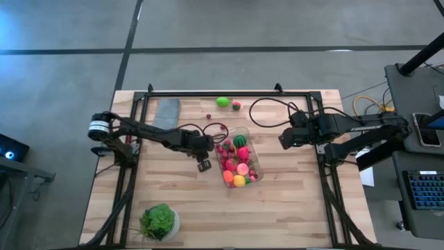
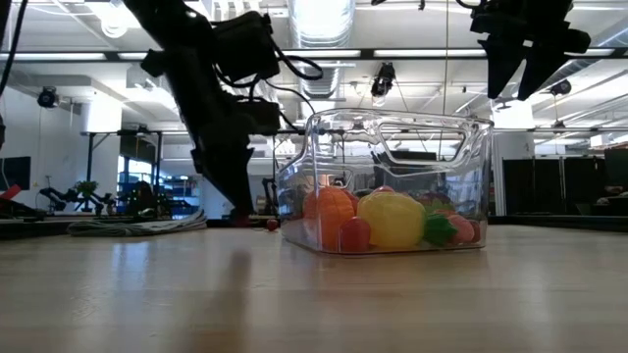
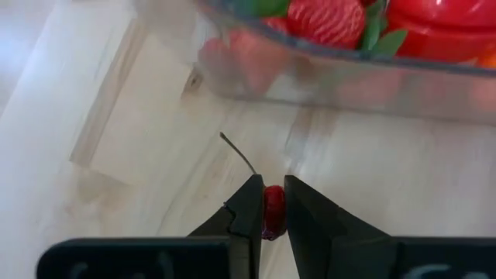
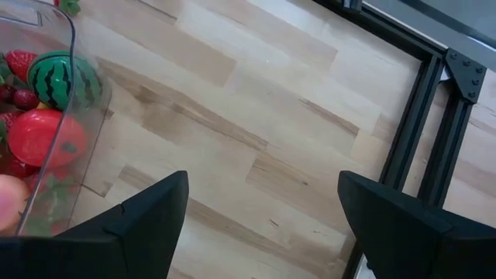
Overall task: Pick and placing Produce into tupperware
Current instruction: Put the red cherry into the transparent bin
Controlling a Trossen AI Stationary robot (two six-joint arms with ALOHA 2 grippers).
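The clear tupperware (image 1: 239, 158) stands mid-table, holding red berries, a striped green melon (image 4: 58, 77), and orange, yellow and pink pieces (image 2: 392, 218). My left gripper (image 1: 203, 165) is low beside the tub's left wall, shut on a small red cherry (image 3: 273, 209). A green fruit (image 1: 222, 102), a red-and-green piece (image 1: 236, 105) and a small red berry (image 1: 209, 116) lie loose near the far edge. My right gripper (image 4: 262, 203) hovers open, high to the right of the tub (image 1: 284, 139). My left gripper pinches the cherry's round red body (image 3: 273, 209) between its two fingertips, coming slanting down from above. The thin stem (image 3: 236, 152) sticks out past the fingertips toward the tub. Whether the cherry is clear of the table cannot be told.
A grey folded cloth (image 1: 166, 112) lies at the far left of the table. A leafy green head in a white bowl (image 1: 159, 222) sits at the near left corner. A black cable (image 1: 267, 111) loops over the far right. Bare wood lies near and right of the tub.
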